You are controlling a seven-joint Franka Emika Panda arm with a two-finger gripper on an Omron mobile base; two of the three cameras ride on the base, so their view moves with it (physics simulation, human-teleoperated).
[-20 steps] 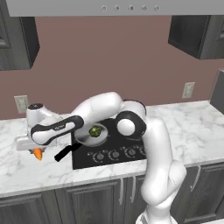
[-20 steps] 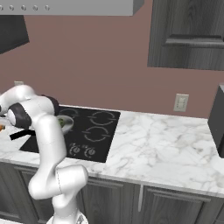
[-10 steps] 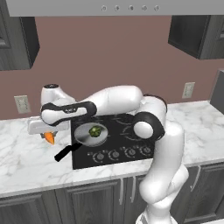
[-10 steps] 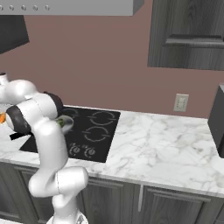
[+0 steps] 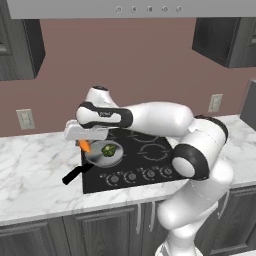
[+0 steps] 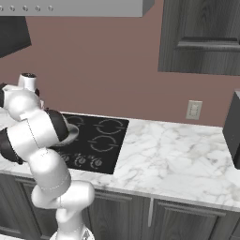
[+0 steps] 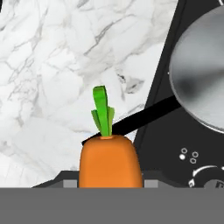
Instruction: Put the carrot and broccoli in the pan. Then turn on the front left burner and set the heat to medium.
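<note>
Tool (image 5: 84, 141) is clamped tight on the carrot (image 5: 85, 146), which hangs just under the hand, off the desk (image 5: 35, 170), at the left rim of the pan (image 5: 104, 154). Judgement: the carrot is held there because the drop into the pan is the step in hand; it is near the rim, not yet clearly over the middle.

Hand view: carrot (image 7: 110, 160) sits between the finger tips, gripped across its body, green stem tip pointing away from the hand. In the left base view its long axis is tilted, narrow end down and slightly toward the pan.

Broccoli (image 5: 108, 150) already lies inside the pan, which sits on the front left burner of the cooktop (image 5: 145, 152). Pan handle (image 5: 75, 174) points out over the desk toward the front left. Burner knobs (image 5: 132, 176) look untouched; that part remains.
</note>
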